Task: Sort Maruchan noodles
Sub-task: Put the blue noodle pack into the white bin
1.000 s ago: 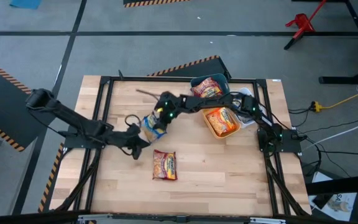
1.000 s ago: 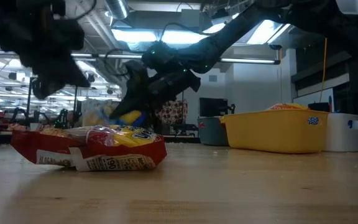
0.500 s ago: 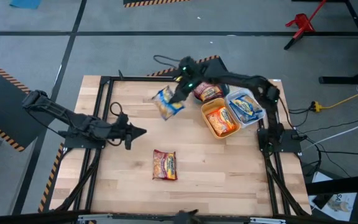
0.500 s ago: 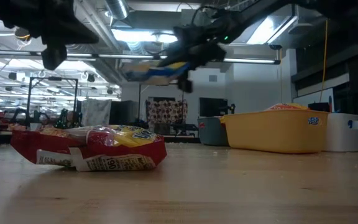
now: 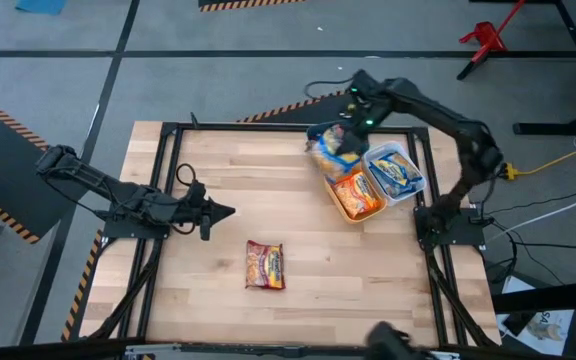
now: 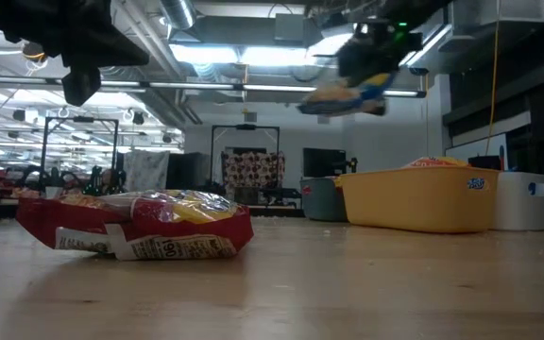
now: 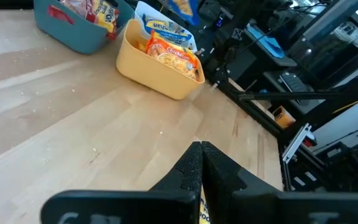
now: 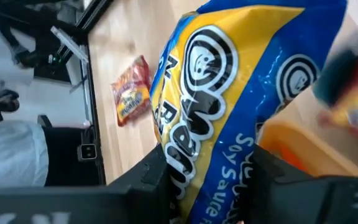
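My right gripper (image 5: 348, 135) is shut on a blue-and-yellow noodle packet (image 5: 330, 150), high in the air over the bins at the table's far right; the packet (image 6: 346, 94) shows well above the yellow bin (image 6: 414, 198). A dark red packet (image 5: 265, 265) lies flat on the wood near the table's middle, also seen as the red packet (image 6: 135, 227). The teal bin (image 5: 320, 131), yellow bin (image 5: 330, 190) and white bin (image 5: 416, 160) each hold packets. My left gripper (image 5: 226, 211) hovers shut over the table's left half, holding nothing. My right gripper pinches the blue-and-yellow packet between its two fingers (image 8: 151, 177), which lie on the packet's two flat faces near one end (image 8: 191, 165). The packet is lifted clear of the table and sticks out forward past the fingers.
The three bins stand close together at the far right. The table's black frame rails (image 5: 168, 160) run along its left and right sides. Bare wood (image 5: 368, 290) lies along the near half. In the left wrist view, the yellow bin (image 7: 160, 74) and teal bin (image 7: 82, 34) stand ahead.
My right gripper has carried the blue-and-yellow packet up from the table's middle and toward the far right, and it now hangs over the bins. My left gripper drew back a little toward the far edge early on, then kept still. The red packet has not moved.
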`<act>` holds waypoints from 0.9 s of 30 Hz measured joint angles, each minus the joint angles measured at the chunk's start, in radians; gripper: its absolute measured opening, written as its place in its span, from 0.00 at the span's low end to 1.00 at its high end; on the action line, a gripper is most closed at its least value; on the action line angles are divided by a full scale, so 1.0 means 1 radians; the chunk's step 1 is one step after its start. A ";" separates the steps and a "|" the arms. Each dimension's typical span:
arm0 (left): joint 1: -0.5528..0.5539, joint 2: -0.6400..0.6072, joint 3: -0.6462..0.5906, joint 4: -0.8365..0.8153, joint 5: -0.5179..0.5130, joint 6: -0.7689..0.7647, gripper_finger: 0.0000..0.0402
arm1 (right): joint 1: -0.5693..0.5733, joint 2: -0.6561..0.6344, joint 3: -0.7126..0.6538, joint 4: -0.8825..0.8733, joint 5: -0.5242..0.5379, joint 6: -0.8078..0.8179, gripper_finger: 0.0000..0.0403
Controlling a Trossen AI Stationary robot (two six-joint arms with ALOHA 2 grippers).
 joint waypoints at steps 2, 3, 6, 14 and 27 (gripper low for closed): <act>0.000 0.000 0.000 -0.002 0.000 0.000 0.00 | -0.045 -0.071 -0.089 -0.006 0.007 -0.002 0.29; 0.000 0.000 0.000 -0.002 0.000 0.000 0.00 | -0.069 -0.110 -0.139 -0.004 0.019 -0.001 0.29; 0.000 0.000 0.000 -0.003 -0.006 0.000 0.00 | -0.142 -0.231 -0.294 0.008 0.060 0.046 0.29; 0.006 0.000 0.000 -0.005 -0.063 0.027 0.00 | -0.348 -0.493 -0.495 -0.011 0.239 0.167 0.29; 0.058 0.000 0.000 -0.008 -0.023 0.031 0.00 | -0.428 -0.505 -0.496 -0.154 0.490 0.073 0.29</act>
